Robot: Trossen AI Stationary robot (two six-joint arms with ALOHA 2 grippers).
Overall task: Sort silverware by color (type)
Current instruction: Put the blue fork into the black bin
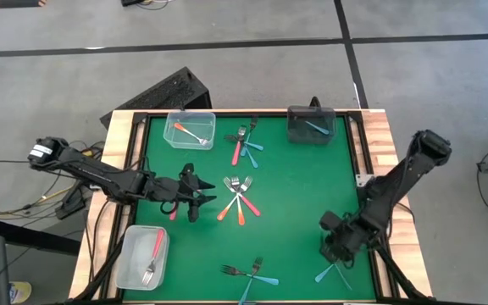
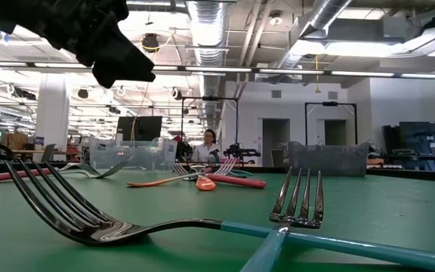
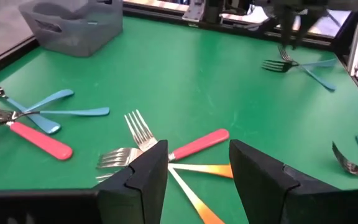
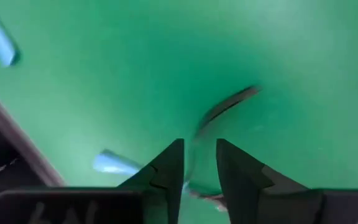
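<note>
Picking cleanly is judged to call for the right gripper to be lowered squarely over one slim light-blue-handled fork near the right front corner of the green worktop, so only that handle is pinched. Its fingers are narrowly parted and nothing is seen held; a blurred metal fork end lies just beyond their tips. The left gripper is held open and empty just beside the fan of red and orange-handled forks at mid-worktop.
</note>
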